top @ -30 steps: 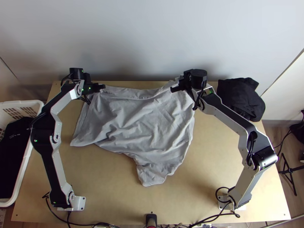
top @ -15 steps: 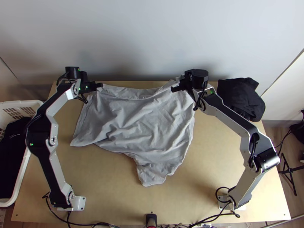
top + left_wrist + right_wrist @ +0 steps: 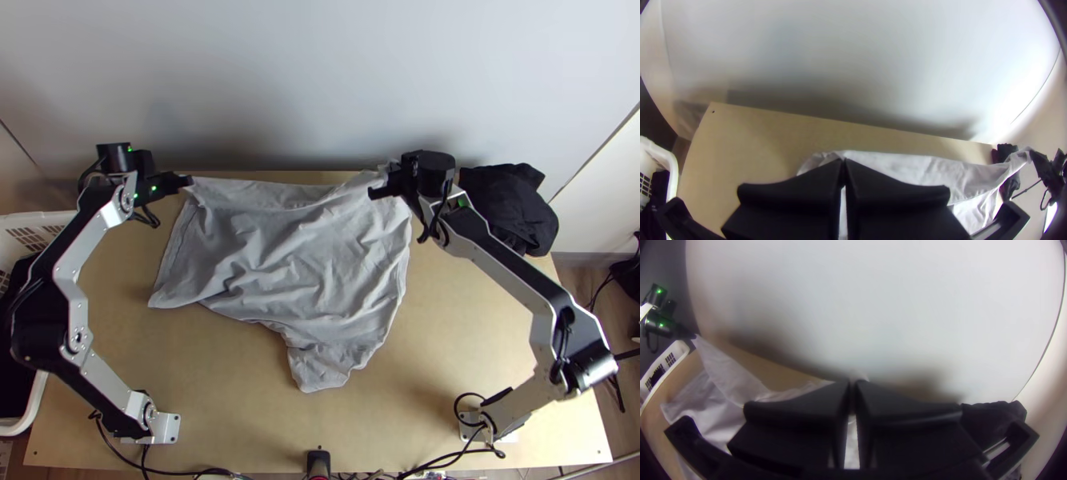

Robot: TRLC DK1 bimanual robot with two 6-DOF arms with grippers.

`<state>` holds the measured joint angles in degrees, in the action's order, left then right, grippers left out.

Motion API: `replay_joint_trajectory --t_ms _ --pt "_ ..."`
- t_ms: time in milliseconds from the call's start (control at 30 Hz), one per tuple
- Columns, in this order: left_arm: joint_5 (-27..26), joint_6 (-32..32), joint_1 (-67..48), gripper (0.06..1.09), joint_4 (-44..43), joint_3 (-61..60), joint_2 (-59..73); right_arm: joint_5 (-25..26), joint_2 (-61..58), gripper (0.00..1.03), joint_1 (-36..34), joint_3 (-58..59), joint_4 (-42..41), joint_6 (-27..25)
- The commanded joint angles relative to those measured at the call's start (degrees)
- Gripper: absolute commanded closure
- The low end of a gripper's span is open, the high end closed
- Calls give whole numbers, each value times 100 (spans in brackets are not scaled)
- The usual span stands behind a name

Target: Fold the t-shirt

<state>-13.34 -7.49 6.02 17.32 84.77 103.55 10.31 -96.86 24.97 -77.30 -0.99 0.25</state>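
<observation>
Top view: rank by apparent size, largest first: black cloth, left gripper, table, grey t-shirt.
1. Table
2. Grey t-shirt
3. Black cloth
4. Left gripper

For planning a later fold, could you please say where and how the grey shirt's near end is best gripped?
I would pinch the grey shirt at the tip of its narrow flap, coming low over the table from its near edge: the flap juts out that way, with bare wood before it, so its edge should be easy to reach.
</observation>
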Motion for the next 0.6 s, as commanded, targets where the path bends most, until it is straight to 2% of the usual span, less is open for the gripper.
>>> replay_joint_trajectory --t_ms 0,167,367,567 --pt "-28 125 154 105 8 -804 -696 7 730 100 315 637 354 45" --pt "-37 292 171 104 34 -1244 -1153 -2 1328 100 676 1032 1005 54" --pt "-54 801 171 104 131 -1683 -1425 -2 1776 100 957 1349 1725 36" --pt "-54 1074 294 104 157 -2017 -1381 -108 1846 100 1054 1867 1945 36"
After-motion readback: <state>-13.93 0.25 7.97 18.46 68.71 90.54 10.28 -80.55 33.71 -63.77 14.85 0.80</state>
